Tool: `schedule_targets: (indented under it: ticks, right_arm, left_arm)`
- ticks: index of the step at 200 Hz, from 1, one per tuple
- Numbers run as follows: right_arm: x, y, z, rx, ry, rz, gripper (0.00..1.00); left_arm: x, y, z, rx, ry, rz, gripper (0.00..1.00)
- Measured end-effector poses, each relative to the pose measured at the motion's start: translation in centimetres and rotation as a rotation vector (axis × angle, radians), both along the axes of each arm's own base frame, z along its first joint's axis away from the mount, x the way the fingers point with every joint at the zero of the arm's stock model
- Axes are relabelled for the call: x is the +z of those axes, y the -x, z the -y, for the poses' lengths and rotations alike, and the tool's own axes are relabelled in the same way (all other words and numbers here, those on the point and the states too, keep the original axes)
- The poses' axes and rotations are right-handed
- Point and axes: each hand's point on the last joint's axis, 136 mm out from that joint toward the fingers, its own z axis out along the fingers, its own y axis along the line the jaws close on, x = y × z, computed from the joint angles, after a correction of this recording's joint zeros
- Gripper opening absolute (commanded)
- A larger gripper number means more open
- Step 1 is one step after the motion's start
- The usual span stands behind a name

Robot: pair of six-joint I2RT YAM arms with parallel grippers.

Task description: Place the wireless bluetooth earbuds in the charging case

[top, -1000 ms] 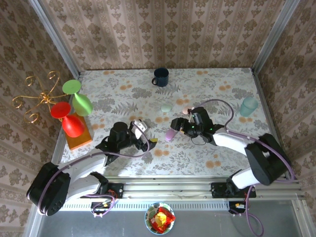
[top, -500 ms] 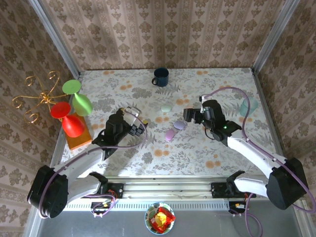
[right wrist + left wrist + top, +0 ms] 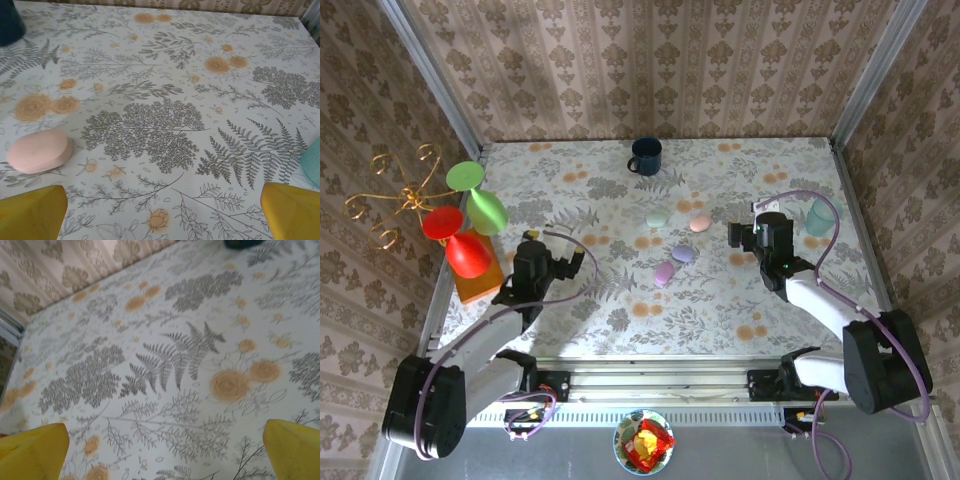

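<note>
Toward the arms from the blue mug (image 3: pixel 645 156) — lilac charging case (image 3: pixel 683 254) lay free, earbuds too small to make out | your right gripper (image 3: pixel 162 207) had spread and backed off | left gripper (image 3: pixel 165 445) open too — you probably finished that case

We see the bench (image 3: pixel 710 300) covered in a matt, floral-printed sheet. The pink case (image 3: pixel 39 150) looks like smooth, satin plastic. On the right hand (image 3: pixel 161 202) the fingers (image 3: pixel 31 212) look like smooth yellow plastic. The dark mug (image 3: pixel 645 155) looks glossy.
</note>
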Motion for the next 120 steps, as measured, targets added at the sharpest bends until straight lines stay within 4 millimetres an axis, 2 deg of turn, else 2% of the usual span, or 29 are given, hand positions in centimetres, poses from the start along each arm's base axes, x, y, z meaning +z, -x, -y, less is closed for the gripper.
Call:
schedule_targets:
  ticks: [54,91,120]
  right_arm:
    - [-2.9,-0.9,1.8,-0.028,0.013,0.01,1.0]
    - [-1.9,-1.6,2.3,-0.02,0.005,0.069,1.0]
    - [-1.1,-2.3,2.9,-0.016,-0.007,0.125,1.0]
  left_arm:
    - [-2.0,-1.8,-3.1,0.093,0.064,-0.012,1.0]
    - [-2.0,-3.2,-4.6,0.142,0.135,0.021,1.0]
    - [-2.9,-3.9,-4.9,0.154,0.155,-0.002,1.0]
